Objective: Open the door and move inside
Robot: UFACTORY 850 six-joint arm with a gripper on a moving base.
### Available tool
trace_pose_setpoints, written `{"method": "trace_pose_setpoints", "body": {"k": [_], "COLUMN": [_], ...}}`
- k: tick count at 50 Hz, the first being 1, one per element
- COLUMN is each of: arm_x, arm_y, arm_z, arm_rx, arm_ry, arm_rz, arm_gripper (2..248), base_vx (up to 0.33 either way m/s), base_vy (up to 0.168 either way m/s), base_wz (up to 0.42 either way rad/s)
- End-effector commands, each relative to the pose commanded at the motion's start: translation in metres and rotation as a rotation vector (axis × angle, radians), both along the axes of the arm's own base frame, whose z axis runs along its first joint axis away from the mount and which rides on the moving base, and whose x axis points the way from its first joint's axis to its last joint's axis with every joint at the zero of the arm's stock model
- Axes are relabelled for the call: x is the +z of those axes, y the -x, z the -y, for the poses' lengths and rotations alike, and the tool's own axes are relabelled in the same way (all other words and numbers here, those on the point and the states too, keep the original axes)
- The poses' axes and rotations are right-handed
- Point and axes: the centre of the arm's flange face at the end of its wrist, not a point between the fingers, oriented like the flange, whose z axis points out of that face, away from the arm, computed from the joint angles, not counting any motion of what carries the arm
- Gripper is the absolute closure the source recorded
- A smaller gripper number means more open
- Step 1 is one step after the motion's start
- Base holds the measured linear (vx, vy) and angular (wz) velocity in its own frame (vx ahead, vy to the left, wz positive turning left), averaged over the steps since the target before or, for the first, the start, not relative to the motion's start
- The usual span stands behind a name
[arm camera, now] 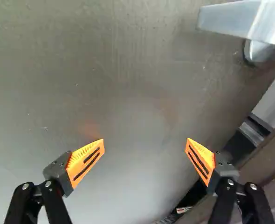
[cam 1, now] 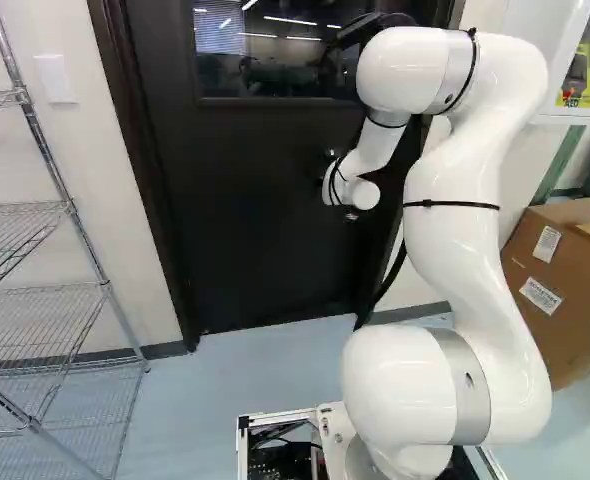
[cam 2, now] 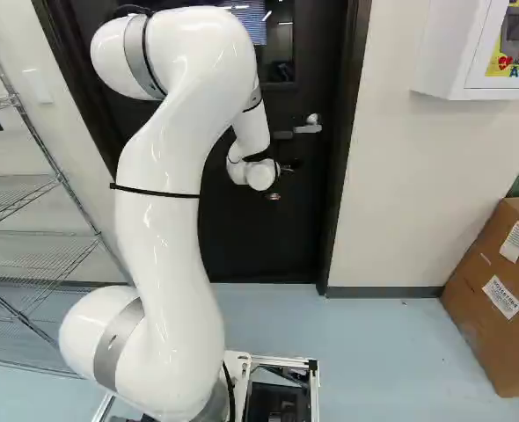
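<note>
The gripper (cam 2: 288, 165) stood before the face of the dark door (cam 2: 264, 242), its two orange-padded fingers spread wide and pointed towards it. The metal lever handle (cam 2: 308, 128) sat near the door's right-hand edge in the right base view, apart from the fingers and off to one side of them.

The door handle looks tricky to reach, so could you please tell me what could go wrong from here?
The open gripper faces the flat door, and the handle lies off to one side, so closing now would probably grip nothing. The finger nearer the door frame might catch on it if the arm shifts that way.
</note>
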Motion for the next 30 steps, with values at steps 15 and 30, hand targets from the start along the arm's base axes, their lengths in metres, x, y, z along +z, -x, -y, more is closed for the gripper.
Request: {"method": "trace_pose_setpoints", "body": {"k": [15,30], "arm_x": [-0.005,-0.011], "arm_y": [-0.029,-0.059], "arm_z": [-0.007,-0.016], "arm_rx": [0.044,0.087], "arm_ry": [0.017,0.034], "arm_rz": [0.020,0.043], "arm_gripper": [3,3], "base_vx": [0.000,0.000], "base_vy": [0.000,0.000], "base_wz": [0.000,0.000]}}
